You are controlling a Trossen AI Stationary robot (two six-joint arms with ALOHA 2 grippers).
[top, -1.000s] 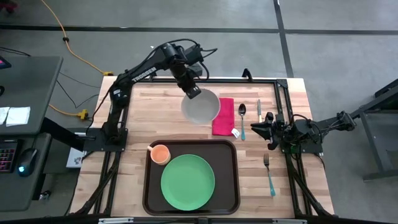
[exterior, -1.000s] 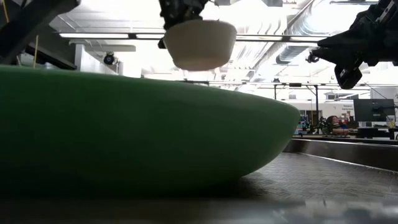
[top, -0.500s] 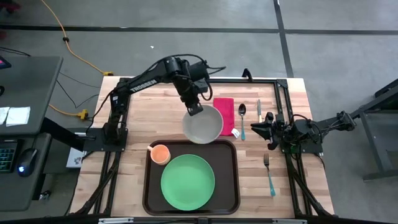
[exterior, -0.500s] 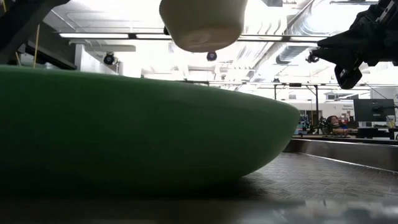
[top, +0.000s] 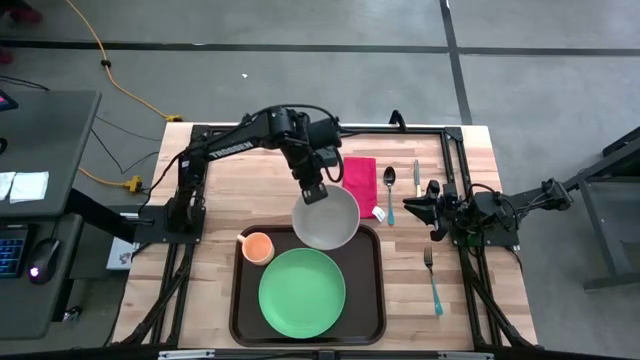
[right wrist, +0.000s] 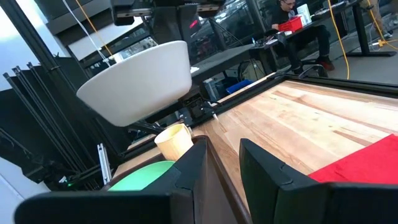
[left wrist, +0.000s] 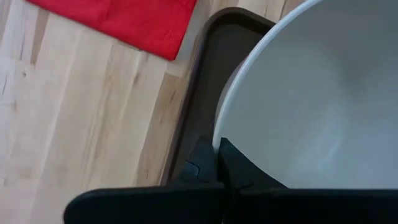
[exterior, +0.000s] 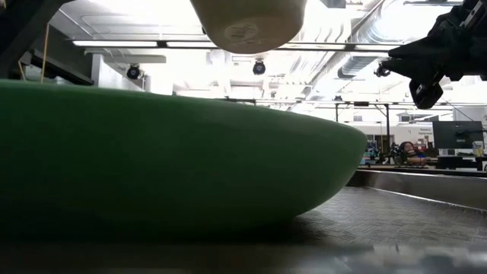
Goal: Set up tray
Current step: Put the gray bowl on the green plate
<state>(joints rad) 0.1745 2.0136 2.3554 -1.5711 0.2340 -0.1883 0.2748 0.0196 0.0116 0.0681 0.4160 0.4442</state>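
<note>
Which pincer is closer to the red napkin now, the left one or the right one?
Left. The left pincer holds the white bowl right beside the red napkin; the right pincer waits farther away, past the spoon.

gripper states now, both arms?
Left gripper: shut on the white bowl rim, above the tray.
Right gripper: open, empty, parked at table's right edge.

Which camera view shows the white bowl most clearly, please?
The high view: the whole white bowl shows, held at its rim by the left pincer over the tray's far edge. The low view shows only its underside, the left wrist view part of its inside, the right wrist view its side.
</note>
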